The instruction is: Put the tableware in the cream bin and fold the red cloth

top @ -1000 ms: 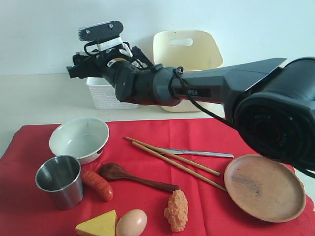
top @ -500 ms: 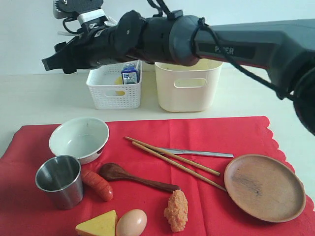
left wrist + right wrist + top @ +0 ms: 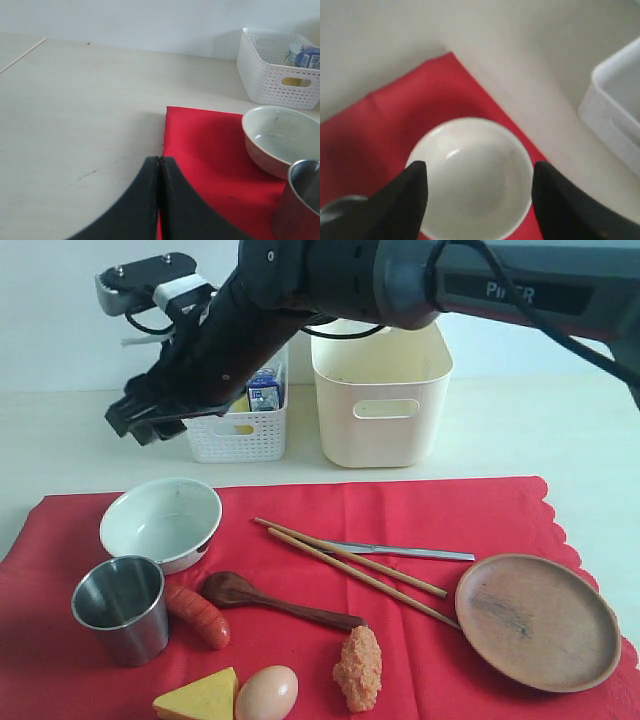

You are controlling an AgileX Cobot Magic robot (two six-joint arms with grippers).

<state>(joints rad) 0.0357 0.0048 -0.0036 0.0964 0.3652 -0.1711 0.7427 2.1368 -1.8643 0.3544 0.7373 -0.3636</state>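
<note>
My right gripper point(image 3: 137, 423) hangs open above the white bowl point(image 3: 160, 523), its arm reaching across from the right. In the right wrist view the bowl point(image 3: 472, 180) lies below and between the spread fingers of the right gripper point(image 3: 479, 169), untouched. The red cloth point(image 3: 450, 510) is spread flat under the steel cup point(image 3: 120, 608), dark spoon point(image 3: 270, 602), chopsticks point(image 3: 355, 565), knife point(image 3: 410, 552) and brown plate point(image 3: 537, 620). The cream bin point(image 3: 380, 400) stands behind the cloth. My left gripper point(image 3: 160, 161) is shut and empty, held well above the table, away from the bowl point(image 3: 280, 137).
A white perforated basket point(image 3: 235, 430) with a blue-white carton point(image 3: 263, 390) stands left of the bin. A sausage point(image 3: 198, 616), cheese wedge point(image 3: 200, 698), egg point(image 3: 267, 693) and an orange crumbed piece point(image 3: 358, 668) lie on the cloth's front part.
My right arm has swung from in front of the bins and tilted its gripper down over the white bowl. The jaws stand a little narrower. Nothing on the cloth has moved.
</note>
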